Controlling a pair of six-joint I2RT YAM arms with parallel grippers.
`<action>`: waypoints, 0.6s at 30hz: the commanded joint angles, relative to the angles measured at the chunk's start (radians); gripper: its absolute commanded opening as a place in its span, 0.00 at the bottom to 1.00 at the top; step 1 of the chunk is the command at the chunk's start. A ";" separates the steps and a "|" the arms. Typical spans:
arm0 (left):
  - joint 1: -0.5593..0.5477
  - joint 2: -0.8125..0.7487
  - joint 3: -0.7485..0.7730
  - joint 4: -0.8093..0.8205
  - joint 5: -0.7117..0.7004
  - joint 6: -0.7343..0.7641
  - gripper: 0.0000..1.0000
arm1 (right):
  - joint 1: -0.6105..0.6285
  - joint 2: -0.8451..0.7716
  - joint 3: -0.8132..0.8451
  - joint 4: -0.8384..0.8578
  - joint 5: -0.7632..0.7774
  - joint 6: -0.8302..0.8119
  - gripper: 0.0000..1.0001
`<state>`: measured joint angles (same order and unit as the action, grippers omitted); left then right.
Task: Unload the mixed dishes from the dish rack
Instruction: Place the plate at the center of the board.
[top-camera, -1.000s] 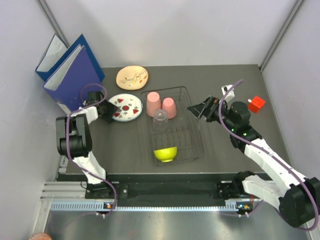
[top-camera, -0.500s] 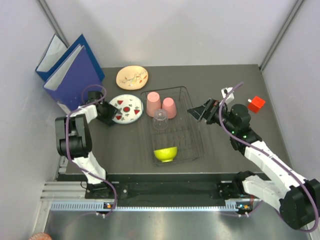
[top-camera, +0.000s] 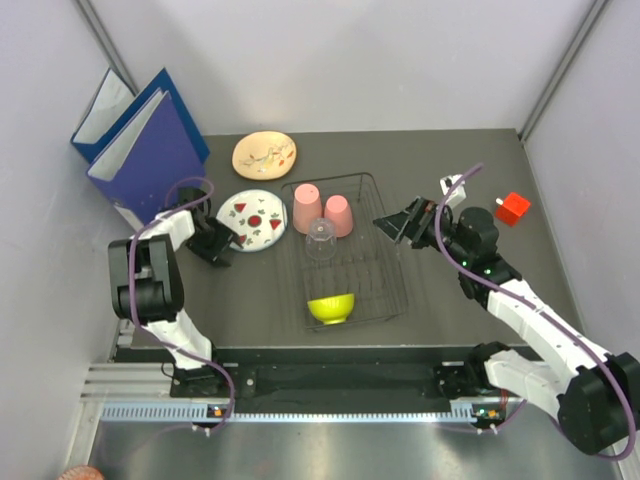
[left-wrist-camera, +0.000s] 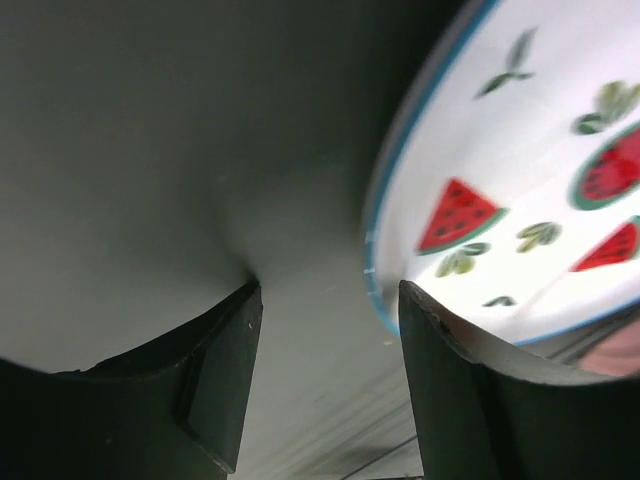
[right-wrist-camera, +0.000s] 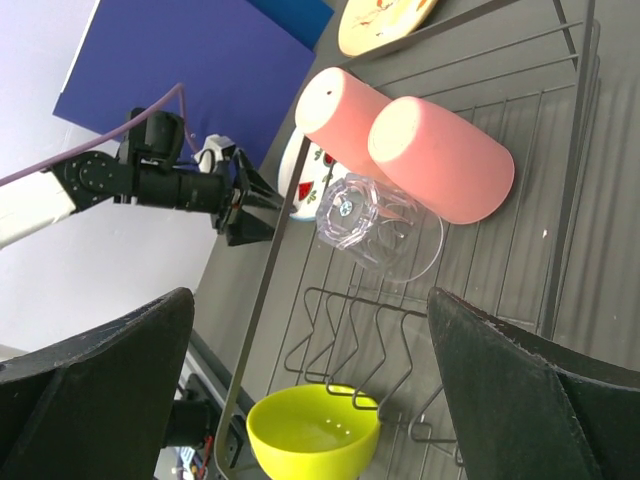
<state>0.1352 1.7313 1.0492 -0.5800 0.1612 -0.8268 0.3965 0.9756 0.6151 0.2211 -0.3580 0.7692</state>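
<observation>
Since a moment ago, the left hand (top-camera: 224, 244) has backed away from the white plate (top-camera: 252, 220), toward the near side. It is partly open and holds nothing. Only bare worktop (top-camera: 460, 170) shows between its fingers. The plate's blue rim is just beside one finger.

That plate lies flat on the worktop, just left of the dish rack (top-camera: 368, 265). The tan plate (top-camera: 264, 154) lies farther back, also out of the rack. So I think both plates are done.

The right hand (top-camera: 388, 229) is wide open and holds nothing too. It hangs over the right side of the rack and points in at the dishes.

Four things sit in the rack. Two pink cups, one (top-camera: 306, 207) and the other (top-camera: 338, 215), stand side by side at the far end, bottoms up. The clear glass (top-camera: 319, 241) is just in front of them, bottom up too, and seems to touch them. The yellow bowl (top-camera: 330, 308) sits alone at the near end.

The cups look light and hard, so a squeeze around the sides should lift one. They stand very close, so a finger may bump the other cup.

The glass looks smooth and slippery, and it could break. I would hold it around the middle, gently.

The bowl looks too wide to go around. One finger inside the rim and one outside should work.
</observation>
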 joint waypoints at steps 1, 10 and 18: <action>-0.006 -0.056 -0.031 -0.152 -0.100 0.038 0.61 | -0.001 0.002 0.018 0.055 -0.013 -0.008 1.00; -0.091 -0.453 0.038 -0.216 -0.188 0.000 0.61 | -0.001 0.014 0.058 0.017 -0.004 -0.044 1.00; -0.335 -0.501 0.124 -0.068 -0.245 0.078 0.61 | 0.002 0.061 0.156 -0.097 0.048 -0.122 1.00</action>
<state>-0.0387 1.2205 1.1557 -0.7536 -0.0250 -0.8165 0.3965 1.0161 0.6754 0.1730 -0.3485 0.7227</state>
